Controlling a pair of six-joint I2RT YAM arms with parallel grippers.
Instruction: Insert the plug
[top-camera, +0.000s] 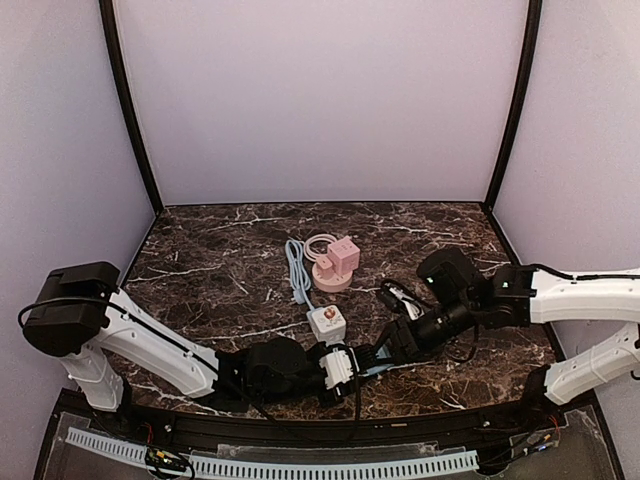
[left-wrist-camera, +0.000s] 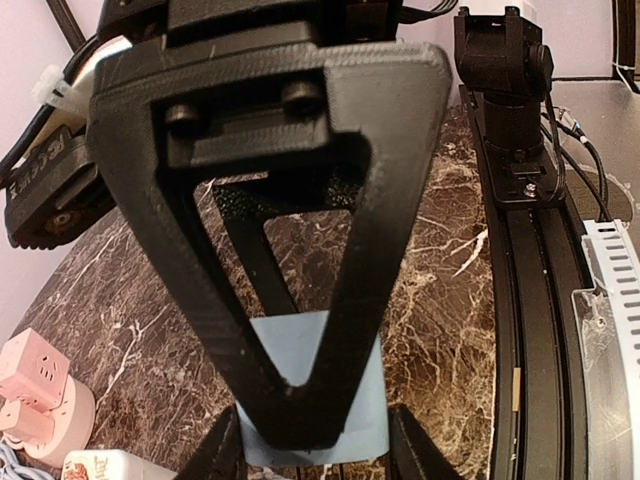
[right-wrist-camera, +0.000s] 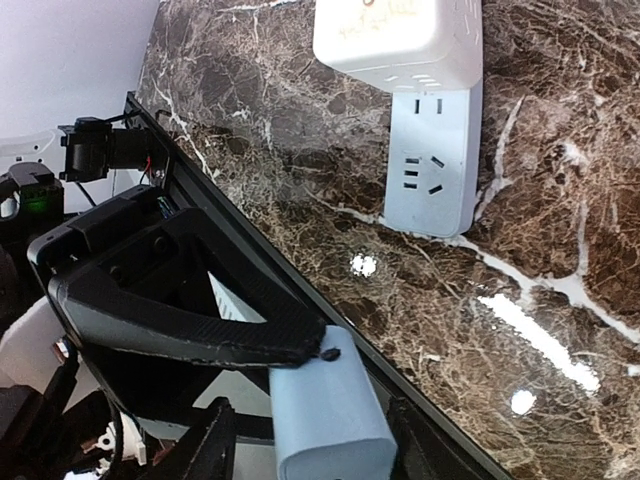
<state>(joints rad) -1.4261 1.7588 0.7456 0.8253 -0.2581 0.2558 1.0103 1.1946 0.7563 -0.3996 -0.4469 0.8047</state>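
Observation:
The plug (right-wrist-camera: 335, 420) is a light-blue block, and its prongs are just in view. It hangs just above the table's near edge (top-camera: 368, 368). My left gripper (left-wrist-camera: 318, 455) is shut on it, with a finger touching each side of the blue body (left-wrist-camera: 295, 345). My right gripper (right-wrist-camera: 308, 450) straddles the same block. One finger is against it and a gap shows at the other. In the top view the two grippers meet nose to nose, left (top-camera: 352, 365) and right (top-camera: 385, 352). A white cube socket (top-camera: 327, 322) with a light-blue outlet face (right-wrist-camera: 430, 160) lies just beyond.
A pink socket cube on a round pink base (top-camera: 335, 262) stands farther back, with a coiled light-blue cable (top-camera: 297, 270) beside it. The black rail at the table's near edge (left-wrist-camera: 520, 300) runs right under both grippers. The right arm's base post (left-wrist-camera: 505, 80) stands close by.

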